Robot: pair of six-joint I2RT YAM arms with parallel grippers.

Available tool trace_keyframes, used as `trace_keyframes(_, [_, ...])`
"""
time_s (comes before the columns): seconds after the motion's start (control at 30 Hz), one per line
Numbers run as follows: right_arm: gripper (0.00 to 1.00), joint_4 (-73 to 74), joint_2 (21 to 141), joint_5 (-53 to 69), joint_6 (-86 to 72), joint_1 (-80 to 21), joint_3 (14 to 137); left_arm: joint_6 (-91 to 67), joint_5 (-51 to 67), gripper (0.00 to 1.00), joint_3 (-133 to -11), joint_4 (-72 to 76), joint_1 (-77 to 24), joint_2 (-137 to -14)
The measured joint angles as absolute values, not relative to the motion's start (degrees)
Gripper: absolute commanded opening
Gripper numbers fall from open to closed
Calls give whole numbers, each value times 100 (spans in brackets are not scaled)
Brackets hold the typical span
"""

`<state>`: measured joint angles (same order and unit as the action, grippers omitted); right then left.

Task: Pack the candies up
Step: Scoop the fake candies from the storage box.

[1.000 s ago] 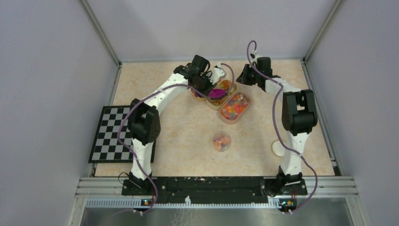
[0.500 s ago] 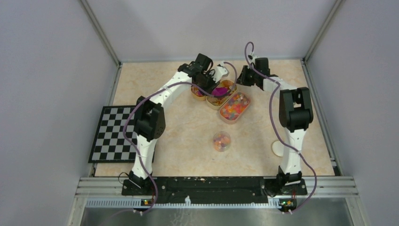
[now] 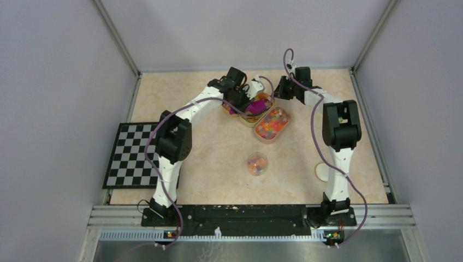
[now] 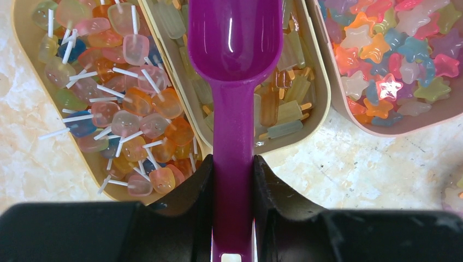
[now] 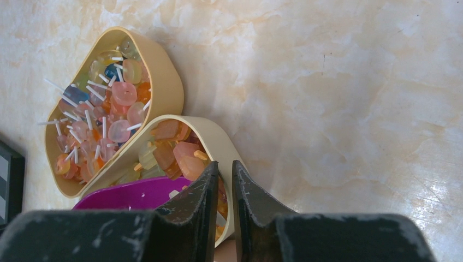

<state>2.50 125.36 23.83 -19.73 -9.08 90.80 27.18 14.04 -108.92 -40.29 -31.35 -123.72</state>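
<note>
A black-and-white checkerboard mat lies at the left edge of the marble-patterned table. Toward the far middle, the left gripper is clamped on the handle of a purple plastic scoop, whose bowl reaches out over the middle of three oblong trays set side by side. The left cream tray is heaped with lollipop candies on white sticks. The middle cream tray holds ice-lolly-shaped candies. The pinkish right tray is full of star candies. Nearer the arm bases, a small clear round tub stands apart with a few orange and pink sweets inside. The right gripper sits at the middle tray's far rim, its fingers drawn almost together with a thin gap; whether they pinch the rim I cannot tell. A white round disc lies by the right arm
</note>
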Motion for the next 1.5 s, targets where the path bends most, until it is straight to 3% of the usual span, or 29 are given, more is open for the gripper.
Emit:
trace_keyframes(0.77, [12,-93,12567,2561,-2086,-895,8943,2711,1133,0,-10047,-3476,-3083,-12252])
trace_keyframes(1.5, [8,-845,12370,2215,-3409,-976,8331,2670,1160,0,-9876,-3297,-3070,-12199])
